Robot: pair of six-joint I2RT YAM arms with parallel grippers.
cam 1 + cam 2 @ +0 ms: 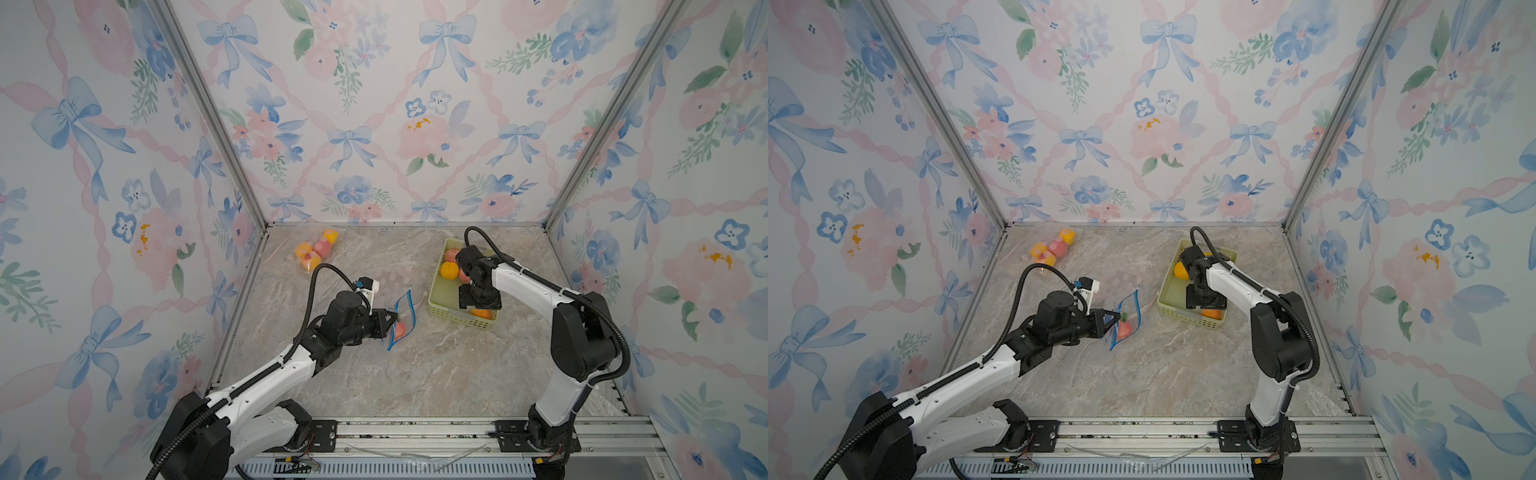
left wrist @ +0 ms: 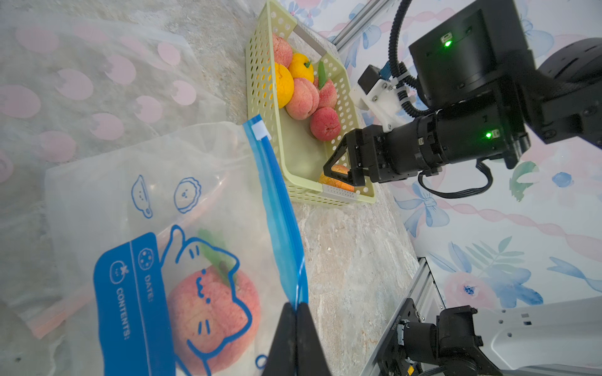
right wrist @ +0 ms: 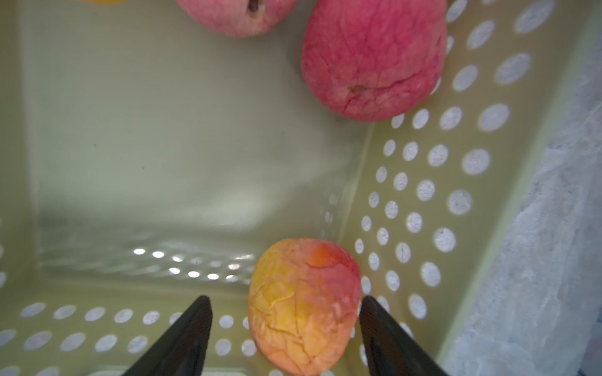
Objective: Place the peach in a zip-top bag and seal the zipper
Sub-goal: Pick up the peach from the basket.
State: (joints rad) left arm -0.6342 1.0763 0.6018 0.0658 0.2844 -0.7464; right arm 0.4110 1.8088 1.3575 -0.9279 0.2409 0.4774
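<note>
**A:** What carries everything?

**B:** A beige, marble-patterned table [image 1: 436,374].

**A:** What lies on it?

**B:** Near the middle, a clear zip-top bag [image 1: 402,320] with a blue zipper overlaps a flat clear bag with pink dots [image 2: 81,81]. To its right in both top views stands a pale green perforated basket [image 1: 446,293]. In the far left corner sits a cluster of orange and pink fruit [image 1: 316,251] in clear wrap.

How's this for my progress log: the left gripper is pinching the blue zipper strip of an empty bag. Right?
Not empty. The left wrist view shows a peach inside the bag. The left gripper does pinch its blue zipper strip, jaws shut.
</note>
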